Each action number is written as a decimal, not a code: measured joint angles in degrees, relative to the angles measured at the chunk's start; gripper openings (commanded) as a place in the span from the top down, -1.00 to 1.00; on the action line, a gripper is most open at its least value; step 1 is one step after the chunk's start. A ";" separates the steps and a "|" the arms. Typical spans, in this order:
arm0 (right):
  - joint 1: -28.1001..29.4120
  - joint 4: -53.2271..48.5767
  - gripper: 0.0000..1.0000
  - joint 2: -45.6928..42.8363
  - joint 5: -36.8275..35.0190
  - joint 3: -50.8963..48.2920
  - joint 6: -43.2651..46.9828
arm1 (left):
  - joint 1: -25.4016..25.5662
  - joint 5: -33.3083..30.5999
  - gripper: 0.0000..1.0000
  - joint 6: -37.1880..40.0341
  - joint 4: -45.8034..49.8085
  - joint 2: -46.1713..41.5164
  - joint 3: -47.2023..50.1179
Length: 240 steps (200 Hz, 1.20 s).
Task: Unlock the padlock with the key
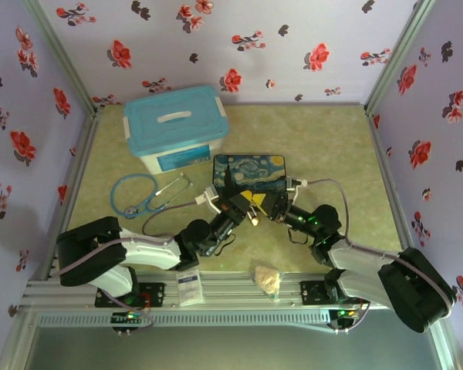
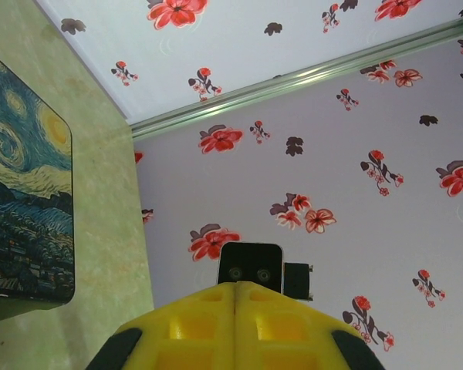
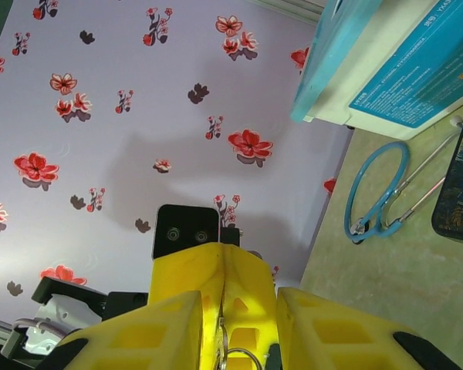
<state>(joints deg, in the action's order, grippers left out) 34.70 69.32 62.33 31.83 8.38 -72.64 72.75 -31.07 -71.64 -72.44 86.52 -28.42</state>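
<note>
My two grippers meet tip to tip just in front of the starry-night box (image 1: pixel 249 171). The left gripper (image 1: pixel 245 202) (image 2: pixel 235 289) has its yellow fingers pressed shut. In the right wrist view a thin silver metal piece with small rings (image 3: pixel 233 351), which I take for the key, sticks out of the seam of those fingers (image 3: pixel 216 270). The right gripper (image 1: pixel 268 205) (image 3: pixel 235 308) is open, one finger on each side of the left gripper's tips. A small metal bit (image 1: pixel 255 220) hangs below the tips. The padlock's brass body is visible in the top view.
A white box with a blue lid (image 1: pixel 177 127) stands at the back left, and a blue stethoscope (image 1: pixel 143 193) lies in front of it. A crumpled beige wrapper (image 1: pixel 268 279) and a small white packet (image 1: pixel 188 287) lie near the front rail. Flowered walls enclose the table.
</note>
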 measured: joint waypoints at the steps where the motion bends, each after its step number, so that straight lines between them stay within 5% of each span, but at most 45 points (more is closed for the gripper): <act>1: 0.00 0.00 0.40 0.00 0.02 0.00 -0.02 | 0.00 0.00 1.00 0.00 0.00 0.00 0.00; 157: 0.63 -0.96 0.44 0.09 1.62 0.37 0.52 | -1.77 2.38 1.00 -0.50 0.02 -0.85 0.00; 240: 0.72 1.22 0.76 3.08 2.05 1.31 0.15 | -1.77 2.25 1.00 -2.64 -0.39 0.15 0.33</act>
<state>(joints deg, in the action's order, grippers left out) 35.42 70.54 65.41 33.89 9.69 -72.49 70.98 -28.82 -74.28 -72.84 86.67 -28.10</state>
